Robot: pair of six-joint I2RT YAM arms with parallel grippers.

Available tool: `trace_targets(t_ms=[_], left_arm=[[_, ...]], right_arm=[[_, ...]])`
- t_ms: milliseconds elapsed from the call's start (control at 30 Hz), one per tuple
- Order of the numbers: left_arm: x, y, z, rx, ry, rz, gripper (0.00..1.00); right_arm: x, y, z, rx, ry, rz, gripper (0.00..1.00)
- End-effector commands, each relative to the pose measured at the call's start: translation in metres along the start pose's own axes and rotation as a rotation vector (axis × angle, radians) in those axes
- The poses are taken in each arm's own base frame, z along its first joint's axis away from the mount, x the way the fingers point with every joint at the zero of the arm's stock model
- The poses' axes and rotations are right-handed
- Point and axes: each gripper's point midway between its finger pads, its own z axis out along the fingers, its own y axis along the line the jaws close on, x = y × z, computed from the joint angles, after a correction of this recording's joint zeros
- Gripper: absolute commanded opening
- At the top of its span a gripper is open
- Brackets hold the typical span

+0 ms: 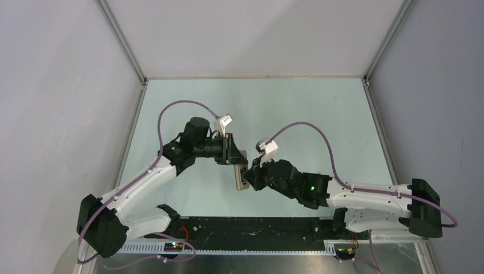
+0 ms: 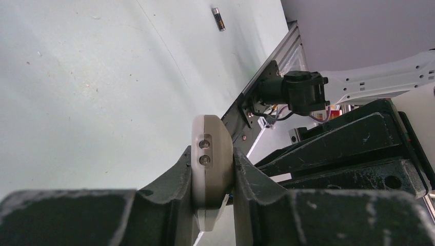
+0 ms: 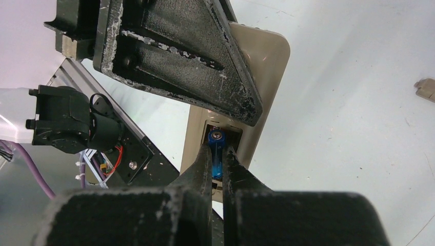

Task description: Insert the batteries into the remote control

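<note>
My left gripper is shut on the remote control and holds it above the table with its tan back toward the right arm. In the left wrist view the remote's end sits clamped between the jaws of the left gripper. My right gripper is shut on the bright blue battery. It holds the battery's tip at the recessed slot in the remote's tan back. The dark battery lies on the table, apart from both grippers.
A small tan piece lies on the table to the right of the remote in the right wrist view. The black rail and arm bases run along the near edge. Grey walls close in the left, right and back sides.
</note>
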Motion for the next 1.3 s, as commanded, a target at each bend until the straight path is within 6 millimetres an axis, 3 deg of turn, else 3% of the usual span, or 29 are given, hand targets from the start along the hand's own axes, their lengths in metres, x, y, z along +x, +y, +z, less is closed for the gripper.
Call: trace_targets(t_ms=[0, 500, 600, 733, 900, 1267], left_arm=[[-0.027, -0.038, -0.012, 0.121, -0.105, 0.104, 0.00], [-0.026, -0.052, -0.019, 0.178, -0.093, 0.174, 0.00], [-0.025, -0.052, -0.018, 0.182, -0.085, 0.172, 0.00], [-0.023, -0.047, -0.015, 0.176, -0.073, 0.158, 0.00], [-0.017, -0.041, -0.010, 0.168, -0.049, 0.124, 0.00], [-0.012, -0.037, -0.006, 0.168, -0.015, 0.093, 0.00]], right_arm=[[0.037, -0.008, -0.003, 0.010, 0.153, -0.056, 0.00], [0.047, -0.007, 0.001, -0.005, 0.194, -0.044, 0.00], [0.038, -0.010, 0.000, 0.007, 0.165, -0.018, 0.00], [0.023, -0.014, 0.000, 0.030, 0.122, 0.025, 0.10], [0.004, -0.019, 0.001, 0.060, 0.077, 0.058, 0.15], [-0.010, -0.025, -0.003, 0.089, 0.039, 0.002, 0.17]])
